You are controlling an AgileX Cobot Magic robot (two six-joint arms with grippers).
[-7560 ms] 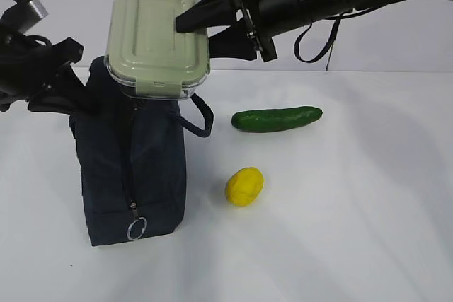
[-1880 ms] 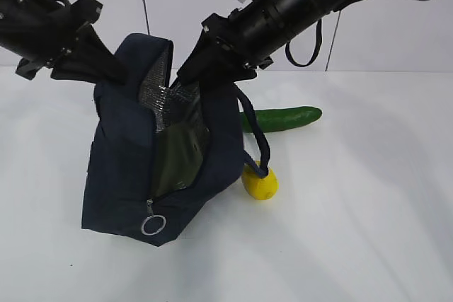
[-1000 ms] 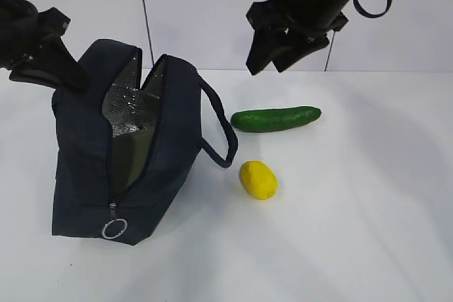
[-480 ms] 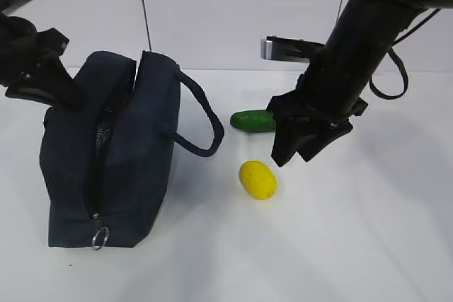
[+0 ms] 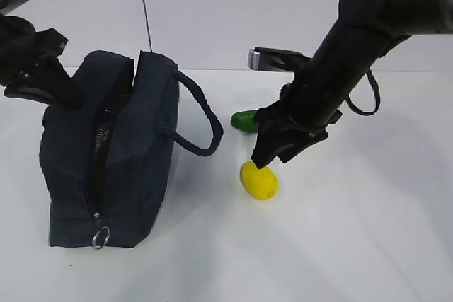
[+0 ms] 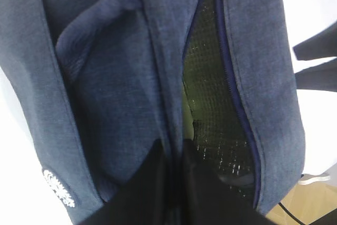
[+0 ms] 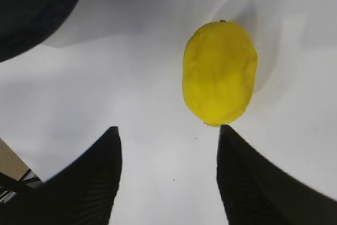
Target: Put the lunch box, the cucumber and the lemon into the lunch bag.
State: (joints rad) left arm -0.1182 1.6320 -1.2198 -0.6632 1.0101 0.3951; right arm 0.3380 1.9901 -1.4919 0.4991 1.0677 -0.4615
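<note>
right gripper [image 7: 167,175]: jaws apart just above lemon [image 7: 219,72] | left gripper [image 6: 172,183]: pinched on bag [image 5: 134,146] edge (box probably inside) | cucumber [image 5: 244,119] behind

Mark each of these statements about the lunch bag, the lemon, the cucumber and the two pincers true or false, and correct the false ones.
1. The right pincer is closed on the lemon. False: its jaws stand open just above the lemon, which lies on the table.
2. The left pincer is shut on the edge of the lunch bag beside its zipper opening. True.
3. The cucumber is inside the bag. False: it lies on the table behind the right arm, partly hidden.
4. The lemon lies on the table, outside the bag. True.
5. The bag's zipper is fully closed. False: the left wrist view shows a gap with the lining visible.
</note>
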